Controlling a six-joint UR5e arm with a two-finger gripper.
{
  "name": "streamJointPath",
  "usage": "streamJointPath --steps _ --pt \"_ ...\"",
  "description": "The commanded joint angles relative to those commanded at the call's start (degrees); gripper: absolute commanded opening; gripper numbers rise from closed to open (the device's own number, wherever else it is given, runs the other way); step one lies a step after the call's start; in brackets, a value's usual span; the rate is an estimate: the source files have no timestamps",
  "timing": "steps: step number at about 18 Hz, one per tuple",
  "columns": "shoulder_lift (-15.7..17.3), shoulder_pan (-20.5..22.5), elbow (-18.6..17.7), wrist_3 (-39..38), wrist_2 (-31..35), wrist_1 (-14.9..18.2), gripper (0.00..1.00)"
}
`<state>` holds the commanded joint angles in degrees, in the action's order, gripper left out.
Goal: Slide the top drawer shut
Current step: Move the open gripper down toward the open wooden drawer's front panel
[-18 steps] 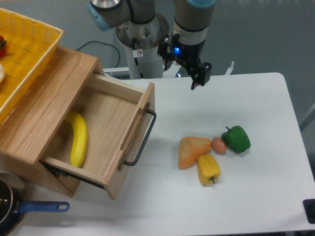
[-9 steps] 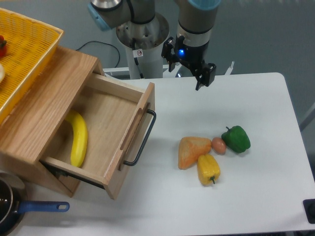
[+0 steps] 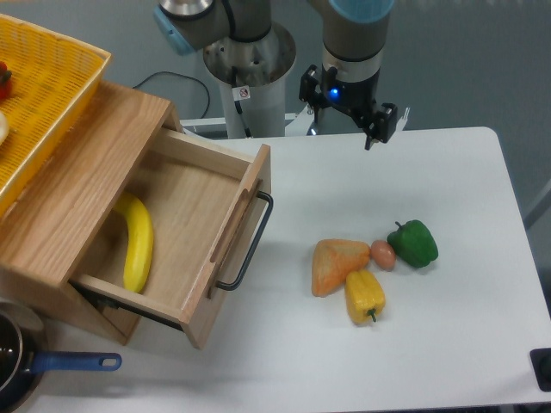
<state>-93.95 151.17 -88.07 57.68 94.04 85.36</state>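
Camera: one top drawer (image 3: 185,237), one banana (image 3: 136,241)

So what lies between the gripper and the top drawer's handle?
Only bare white table separates the gripper from the top drawer; the fixed camera shows nothing there.

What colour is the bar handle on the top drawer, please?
Black, seen clearly in the fixed camera view: the bar handle on the top drawer.

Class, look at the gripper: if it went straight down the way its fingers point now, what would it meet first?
Most likely the bare white table near its far edge. The gripper points downward, well clear of the drawer and of the green pepper; its height is hard to judge from one view.
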Motion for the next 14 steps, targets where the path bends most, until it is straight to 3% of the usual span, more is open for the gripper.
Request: streamJointPath --steps 4,10,14 --pt "-1.6 -0.3 0.0 -5.5 -0.1 -2.5 1.00" --pt "-4.3 -0.9 0.3 -15.0 -3.2 -10.5 1.00" --pt "-6.5 -3.3 2.0 -21.4 -4.4 -11.1 1.00"
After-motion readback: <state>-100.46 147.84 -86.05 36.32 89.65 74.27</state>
